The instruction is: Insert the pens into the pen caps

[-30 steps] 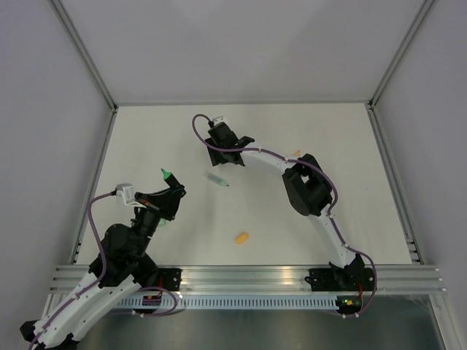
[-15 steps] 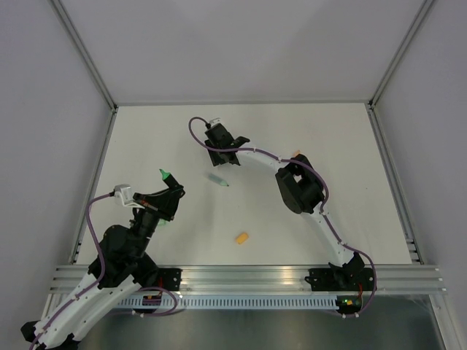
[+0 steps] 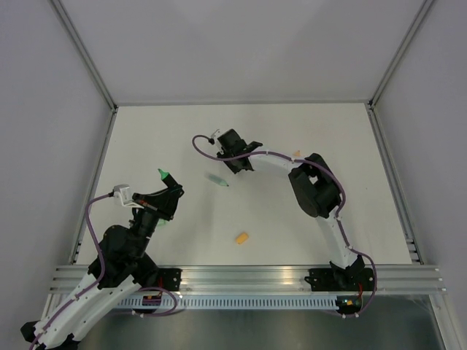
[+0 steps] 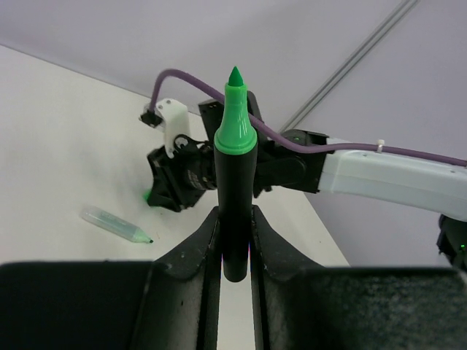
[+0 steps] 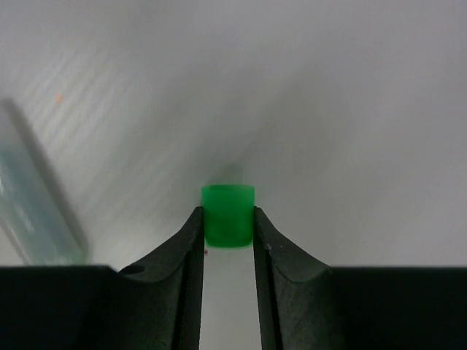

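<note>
The white table point(image 3: 146, 138) has the right arm point(image 3: 314, 189) stretched to its middle and the left arm point(image 3: 124, 248) folded near the front left corner. The left fingers point(image 4: 201, 251) are clamped on the black pen point(image 4: 235, 182), its green tip poking out beyond them, while the pale green pen point(image 3: 217, 179) lies flat on the table between the two wrists. The right fingers point(image 5: 186, 248) pinch the bright green cap point(image 5: 228, 216) low over the table, and the orange cap point(image 3: 241, 237) lies loose nearer the front, well apart from both.
</note>
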`<state>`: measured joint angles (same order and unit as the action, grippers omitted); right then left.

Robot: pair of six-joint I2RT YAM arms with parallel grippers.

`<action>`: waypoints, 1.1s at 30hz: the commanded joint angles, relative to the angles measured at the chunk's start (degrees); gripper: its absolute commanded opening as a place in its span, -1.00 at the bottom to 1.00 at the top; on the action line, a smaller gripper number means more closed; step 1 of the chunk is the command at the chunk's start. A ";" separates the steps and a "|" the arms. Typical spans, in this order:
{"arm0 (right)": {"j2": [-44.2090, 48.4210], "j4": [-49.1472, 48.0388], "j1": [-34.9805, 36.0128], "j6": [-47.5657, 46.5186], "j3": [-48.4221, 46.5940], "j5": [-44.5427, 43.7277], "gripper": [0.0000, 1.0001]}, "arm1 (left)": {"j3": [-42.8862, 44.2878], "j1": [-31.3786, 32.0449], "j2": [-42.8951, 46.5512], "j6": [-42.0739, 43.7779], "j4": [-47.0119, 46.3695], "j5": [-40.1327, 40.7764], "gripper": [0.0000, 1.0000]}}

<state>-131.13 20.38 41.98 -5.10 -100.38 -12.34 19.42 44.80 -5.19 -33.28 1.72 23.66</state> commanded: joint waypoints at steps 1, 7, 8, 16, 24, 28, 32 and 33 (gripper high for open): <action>8.76 6.67 -2.60 -17.00 8.06 10.18 -0.57 | -0.17 -0.06 0.44 -1.35 0.22 1.21 -0.95; 17.73 21.36 -6.56 -35.30 18.60 26.57 -0.51 | -0.08 -0.06 0.53 -1.79 0.30 1.04 -0.95; 19.23 20.84 -6.56 -39.15 20.81 27.53 -0.53 | -0.08 -0.06 0.45 -1.88 0.31 0.86 -0.95; 24.17 23.12 -6.64 -48.24 27.08 34.57 -0.17 | -0.08 -0.06 1.06 -2.32 0.48 0.42 -0.95; 24.25 21.55 -6.64 -42.89 26.20 31.50 0.21 | -0.17 -0.06 1.06 -2.49 0.48 0.68 -0.95; 27.67 18.74 -6.64 -32.19 23.31 32.12 0.27 | -0.43 -0.06 0.62 -2.23 0.13 1.21 -0.95; 31.37 14.25 -6.64 -8.61 19.01 26.33 0.28 | -0.52 -0.06 -0.34 -1.79 -0.31 1.48 -0.95; 31.29 15.12 -6.64 -3.82 17.34 21.88 0.30 | -0.44 -0.06 -0.61 -1.62 -0.40 1.48 -0.95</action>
<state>-104.77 39.99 35.48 -29.32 -76.38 15.90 19.16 44.80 -4.86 -34.50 2.74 23.92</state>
